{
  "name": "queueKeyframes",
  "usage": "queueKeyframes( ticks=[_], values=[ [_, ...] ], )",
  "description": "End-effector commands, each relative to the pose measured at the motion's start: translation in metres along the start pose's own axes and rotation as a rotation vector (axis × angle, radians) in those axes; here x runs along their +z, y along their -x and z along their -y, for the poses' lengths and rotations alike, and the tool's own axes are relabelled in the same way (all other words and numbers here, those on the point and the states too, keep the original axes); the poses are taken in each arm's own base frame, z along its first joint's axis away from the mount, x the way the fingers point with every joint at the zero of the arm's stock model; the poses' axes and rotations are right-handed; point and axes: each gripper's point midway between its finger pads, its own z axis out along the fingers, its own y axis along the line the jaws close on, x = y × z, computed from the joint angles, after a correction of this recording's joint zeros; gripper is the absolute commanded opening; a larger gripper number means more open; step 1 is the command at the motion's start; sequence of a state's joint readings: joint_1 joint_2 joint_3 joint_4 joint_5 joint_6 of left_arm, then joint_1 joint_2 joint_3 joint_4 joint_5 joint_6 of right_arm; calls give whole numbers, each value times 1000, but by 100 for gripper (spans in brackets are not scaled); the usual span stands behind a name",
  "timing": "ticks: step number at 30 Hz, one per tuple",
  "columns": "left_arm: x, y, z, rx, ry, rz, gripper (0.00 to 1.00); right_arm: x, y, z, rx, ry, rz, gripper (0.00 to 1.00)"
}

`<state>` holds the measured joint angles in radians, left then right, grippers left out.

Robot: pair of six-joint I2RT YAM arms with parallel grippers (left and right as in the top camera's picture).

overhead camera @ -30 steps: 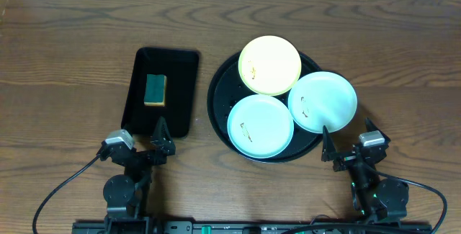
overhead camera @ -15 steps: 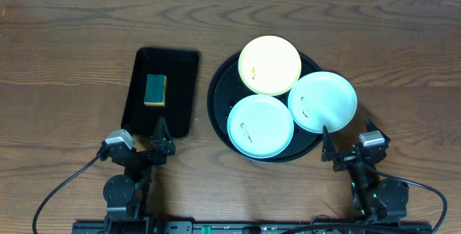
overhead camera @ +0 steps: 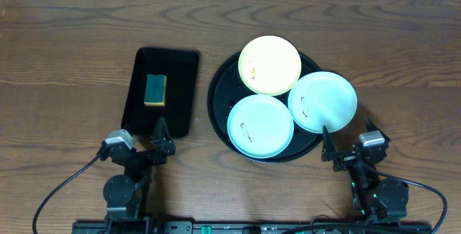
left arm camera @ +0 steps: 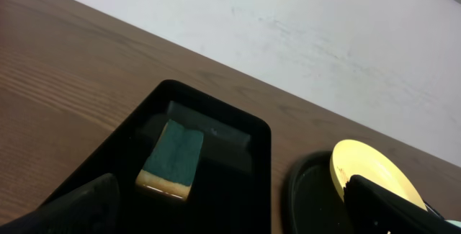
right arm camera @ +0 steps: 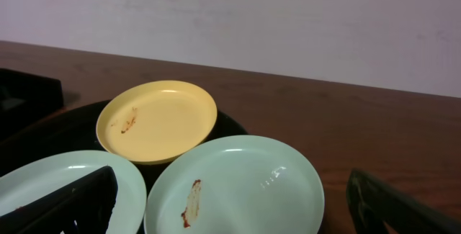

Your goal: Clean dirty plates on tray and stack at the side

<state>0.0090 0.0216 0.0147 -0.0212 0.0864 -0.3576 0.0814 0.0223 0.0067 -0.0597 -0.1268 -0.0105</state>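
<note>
The round black tray (overhead camera: 218, 90) holds three plates. The pale yellow plate (overhead camera: 270, 65) lies at its far side, one mint plate (overhead camera: 260, 125) at its near side, and another mint plate (overhead camera: 323, 101) overhangs its right rim. Each carries a small brown smear. My right gripper (overhead camera: 347, 137) stands open just in front of the right mint plate (right arm camera: 245, 183), nothing between its fingers (right arm camera: 75, 201). My left gripper (overhead camera: 142, 135) is open at the near edge of the rectangular tray, empty, with the yellow plate (left arm camera: 367, 165) off to its right.
A smaller rectangular black tray (overhead camera: 184, 83) sits left of the round one, with a green-and-yellow sponge (overhead camera: 155, 89) lying in its middle. Bare wooden table surrounds both trays. A white wall runs behind the far edge.
</note>
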Motion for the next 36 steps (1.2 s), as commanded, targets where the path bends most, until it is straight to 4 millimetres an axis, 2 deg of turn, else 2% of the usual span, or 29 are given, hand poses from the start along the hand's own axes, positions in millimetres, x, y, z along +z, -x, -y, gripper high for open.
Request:
queueKeyframes(
  ticks=[1, 16, 19, 20, 21, 25, 26, 28, 30, 35, 36],
  values=[
    [1, -15, -4, 23, 10, -55, 99, 0, -2, 1, 11, -3, -7, 99],
    [1, -15, -4, 23, 10, -55, 99, 0, -2, 1, 11, -3, -8, 99],
    [1, -13, -12, 26, 55, -40, 99, 0, -2, 1, 11, -3, -8, 99],
    [1, -2, -9, 23, 45, 5, 99, 0, -2, 1, 11, -3, -7, 99],
    [1, -1, -5, 23, 24, 10, 99, 0, -2, 1, 11, -3, -8, 99],
    [1, -3, -1, -2, 2, -1, 99, 0, -2, 1, 11, -3, -8, 99],
    [1, -2, 6, -2, -36, -4, 99, 0, -2, 1, 11, -3, -8, 99],
    [-3, 12, 26, 2, -127, 18, 99, 0, -2, 1, 11, -3, -8, 99],
    [-10, 35, 40, -25, -165, 64, 99, 0, -2, 1, 11, -3, -7, 99],
    [-43, 113, 75, 42, -192, 142, 99, 0, -2, 1, 11, -3, -8, 99],
    [-47, 121, 79, 55, -187, 140, 99, 0, -2, 1, 11, -3, -8, 99]
  ],
)
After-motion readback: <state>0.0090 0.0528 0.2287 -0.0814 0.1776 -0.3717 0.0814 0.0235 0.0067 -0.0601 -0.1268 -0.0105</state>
